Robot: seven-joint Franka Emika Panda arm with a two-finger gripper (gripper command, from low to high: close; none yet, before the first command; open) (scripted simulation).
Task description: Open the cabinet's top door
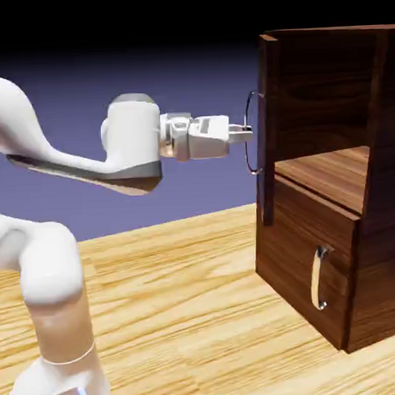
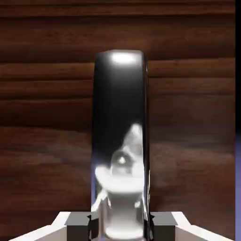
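The dark-brown cabinet (image 1: 372,225) stands at the right in the exterior view. Its top door (image 1: 267,84) is swung out and shows edge-on, baring a lighter wood shelf (image 1: 329,171) inside. My gripper (image 1: 245,134) reaches level from the left and is shut on the door's curved silver handle (image 1: 252,154). In the hand view the handle (image 2: 120,132) fills the middle as a shiny upright bar, pinched between my two grey fingertips (image 2: 77,225) at the bottom edge. The door's wood grain (image 2: 42,117) covers the rest of that view.
Below the top door, the shorter lower panel (image 1: 304,244) is closed, and its own silver handle (image 1: 319,278) sticks out. The light wooden table (image 1: 182,315) runs under the arm. The white arm (image 1: 50,264) rises from the lower left.
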